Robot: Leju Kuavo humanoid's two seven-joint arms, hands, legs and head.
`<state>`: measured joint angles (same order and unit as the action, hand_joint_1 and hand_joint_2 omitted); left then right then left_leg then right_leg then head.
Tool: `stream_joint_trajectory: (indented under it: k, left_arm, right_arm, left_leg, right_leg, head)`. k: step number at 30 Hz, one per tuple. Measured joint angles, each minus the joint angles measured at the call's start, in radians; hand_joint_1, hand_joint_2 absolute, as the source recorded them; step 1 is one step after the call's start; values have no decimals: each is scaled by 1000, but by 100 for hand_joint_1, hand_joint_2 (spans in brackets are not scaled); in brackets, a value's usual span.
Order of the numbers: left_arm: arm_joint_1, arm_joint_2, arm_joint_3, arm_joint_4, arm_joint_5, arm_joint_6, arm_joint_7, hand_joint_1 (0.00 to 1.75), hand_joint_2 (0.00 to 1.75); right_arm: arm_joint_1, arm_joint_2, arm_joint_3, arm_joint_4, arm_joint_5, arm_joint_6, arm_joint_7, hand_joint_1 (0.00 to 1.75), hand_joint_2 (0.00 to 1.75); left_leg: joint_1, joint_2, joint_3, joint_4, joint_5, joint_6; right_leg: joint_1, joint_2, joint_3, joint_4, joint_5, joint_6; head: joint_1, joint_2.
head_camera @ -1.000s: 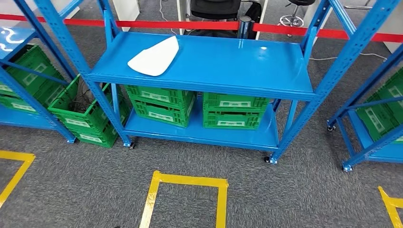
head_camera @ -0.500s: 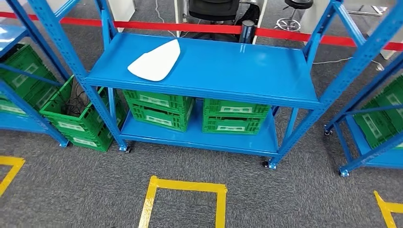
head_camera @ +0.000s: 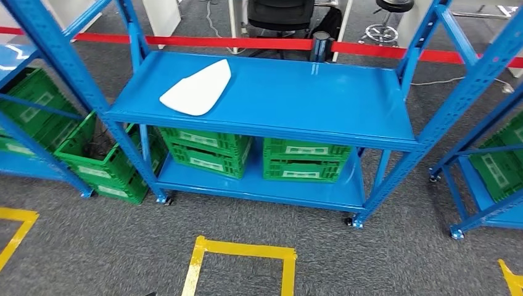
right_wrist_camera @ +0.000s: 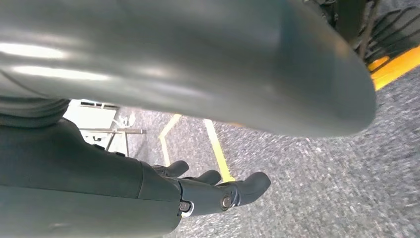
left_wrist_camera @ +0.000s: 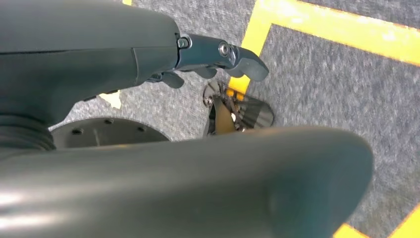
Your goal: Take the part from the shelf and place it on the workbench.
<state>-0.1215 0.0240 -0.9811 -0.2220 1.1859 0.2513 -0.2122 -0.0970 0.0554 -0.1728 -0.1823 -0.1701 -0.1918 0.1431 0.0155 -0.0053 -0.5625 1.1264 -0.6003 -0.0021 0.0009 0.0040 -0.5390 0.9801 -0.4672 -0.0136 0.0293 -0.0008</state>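
The part [head_camera: 195, 88], a flat white piece with rounded corners, lies on the top board of the blue shelf [head_camera: 296, 92], toward its left side. My left hand [left_wrist_camera: 213, 57] hangs over grey carpet and yellow floor tape, fingers apart and holding nothing. My right hand [right_wrist_camera: 218, 191] also hangs over the carpet, fingers spread, nothing in it. Both hands are far from the shelf.
Green crates [head_camera: 203, 147] [head_camera: 305, 159] sit on the lower board, another green crate [head_camera: 108, 157] stands at the left. More blue racks stand on the left [head_camera: 37, 92] and right [head_camera: 487, 154]. A yellow tape square [head_camera: 240, 265] marks the floor in front. Red barrier tape [head_camera: 247, 42] runs behind.
The whole picture has shifted: the camera moved, and the shelf now sits slightly lower and nearer in the head view. The part has not moved on the board.
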Motion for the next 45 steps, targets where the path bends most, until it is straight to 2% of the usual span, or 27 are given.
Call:
stream_joint_trajectory:
  k: [1, 2, 3, 4, 6, 7, 8, 11, 13, 15, 17, 18, 19, 20, 22, 23, 24, 25, 28, 30, 34, 38, 45]
  left_arm:
    - [1, 0, 0, 0, 0, 0, 0, 0, 0]
    - [3, 0, 0, 0, 1, -1, 1, 0, 0]
    - [4, 0, 0, 0, 2, -1, 1, 0, 0]
    - [5, 0, 0, 0, 3, -1, 2, 0, 0]
    - [5, 2, 0, 0, 4, -2, 2, 0, 0]
    - [5, 2, 0, 0, 4, -2, 2, 0, 0]
    - [4, 3, 0, 0, 4, -3, 3, 0, 0]
    - [3, 2, 0, 0, 2, -11, 11, 0, 0]
    - [4, 2, 0, 0, 2, -13, 14, 0, 0]
    - [3, 2, 0, 0, 1, -14, 16, 0, 0]
    - [3, 1, 0, 0, 1, -15, 17, 0, 0]
    - [3, 1, 0, 0, 0, -14, 18, 0, 0]
    - [4, 1, 0, 0, 0, -13, 19, 0, 0]
    - [4, 1, 0, 0, -1, -13, 19, 0, 0]
    - [4, 0, 0, 0, -3, -12, 21, 0, 0]
    - [3, -1, 0, 0, -3, -12, 22, 0, 0]
    - [2, -1, 0, 0, -4, -13, 24, 0, 0]
    - [2, -2, 0, 0, -4, -13, 27, 0, 0]
    - [2, -2, 0, 0, -3, -17, 35, 0, 0]
    - [2, -3, 0, 0, -2, -17, 37, 0, 0]
    - [1, -3, 0, 0, -2, -18, 38, 0, 175]
    - [1, -3, 0, 0, -1, -17, 40, 0, 175]
    - [2, -4, -1, 0, -3, -14, 43, 0, 175]
  right_arm:
    - [0, 0, 0, 0, 0, 0, 0, 0, 0]
    - [-1, 0, 1, 0, 0, 1, 0, 0, 0]
    - [0, 1, 1, 0, 0, 1, 0, 0, 0]
    - [1, 1, 1, 0, 0, 2, 0, 0, 0]
    - [3, 2, 2, 0, -1, 4, 1, 0, 0]
    - [3, 3, 2, 0, -1, 6, 2, 0, 0]
    - [3, 3, 2, 0, -1, 9, 3, 0, 0]
    - [-1, 3, 2, 0, -5, 14, 11, 0, 0]
    - [-2, 2, 2, 0, -7, 15, 16, 0, 0]
    - [-3, 2, 2, 0, -8, 15, 18, 0, 0]
    - [-2, 2, 2, 0, -9, 15, 19, 0, 0]
    - [-1, 2, 2, 0, -10, 15, 21, 0, 0]
    - [0, 2, 2, 0, -11, 15, 23, 0, 0]
    - [1, 2, 2, 0, -13, 15, 25, 0, 0]
    - [1, 2, 2, 0, -18, 16, 31, 0, 0]
    - [0, 2, 2, 0, -20, 18, 34, 0, 0]
    - [-2, 2, 2, 0, -21, 20, 36, 0, 0]
    - [-3, 3, 2, 0, -22, 21, 38, 0, 0]
    - [-2, 3, 2, 0, -25, 22, 41, 0, 0]
    - [-2, 2, 2, 0, -25, 23, 42, 0, 0]
    - [-2, 2, 2, 0, -28, 25, 42, 0, 0]
    - [-2, 3, 2, 0, -33, 28, 42, 0, 0]
    - [-2, 3, 2, 0, -39, 31, 43, 0, 0]
  left_leg:
    - [1, 0, -44, 68, -24, -2]
    - [2, 1, -84, 124, -37, -4]
    - [3, 1, -109, 149, -30, -6]
    - [4, 1, -115, 137, -3, -6]
    - [5, 3, -76, 18, 84, -6]
    - [5, 3, -50, -43, 114, -5]
    - [4, 3, -29, -85, 131, -2]
    - [1, 1, -9, -103, 127, 10]
    - [5, 0, -5, -107, 125, 20]
    - [7, 0, -1, -110, 122, 28]
    - [5, 1, 1, -110, 117, 32]
    - [4, 1, 3, -110, 114, 33]
    - [3, 0, 7, -110, 111, 33]
    - [3, -2, 12, -110, 108, 33]
    - [1, -4, 22, -110, 100, 29]
    - [-1, -5, 26, -110, 96, 25]
    - [-3, -4, 27, -108, 93, 21]
    - [-4, -4, 25, -106, 90, 21]
    - [-3, -2, 25, -107, 89, 26]
    - [-3, -2, 31, -113, 91, 23]
    - [-3, -2, 33, -121, 92, 16]
    - [-3, -2, 31, -124, 90, 11]
    - [-4, -2, 32, -124, 91, 10]
  right_leg:
    - [0, 0, 3, 0, -4, -3]
    - [0, 1, 7, 0, -9, -4]
    - [0, 2, 12, 0, -15, -4]
    - [0, 3, 20, 1, -22, -2]
    - [-1, 4, 37, 4, -38, 6]
    - [1, 4, 40, 8, -48, 12]
    - [2, 5, 41, 11, -56, 18]
    - [3, 7, 41, 13, -67, 34]
    - [1, 5, 35, 37, -85, 44]
    - [-3, 4, -14, 134, -133, 55]
    - [-6, 3, -96, 270, -180, 60]
    - [-7, 3, -126, 309, -182, 60]
    - [-7, 3, -138, 311, -163, 59]
    - [-7, 3, -131, 277, -128, 57]
    - [-4, 3, -81, 140, -45, 46]
    - [-2, 3, -59, 85, -21, 40]
    - [0, 3, -41, 48, -7, 36]
    - [1, 3, -35, 37, -7, 37]
    - [2, 5, -29, 34, -4, 42]
    - [3, 5, -29, 34, -4, 38]
    - [3, 5, -26, 34, -6, 31]
    - [3, 5, -23, 34, -8, 28]
    - [3, 5, -21, 34, -8, 28]
  head:
    - [-6, 0]
    - [-11, 0]
    - [-15, 0]
    - [-19, 0]
    - [-28, 0]
    - [-31, 0]
    - [-33, 0]
    - [-28, 0]
    - [-22, 0]
    - [-10, 0]
    - [0, 0]
    - [2, 0]
    - [5, 0]
    - [8, 0]
    - [15, 0]
    - [17, 0]
    - [18, 0]
    - [17, 0]
    - [7, 0]
    - [2, 0]
    - [-7, 0]
    - [-11, 0]
    - [-13, 0]
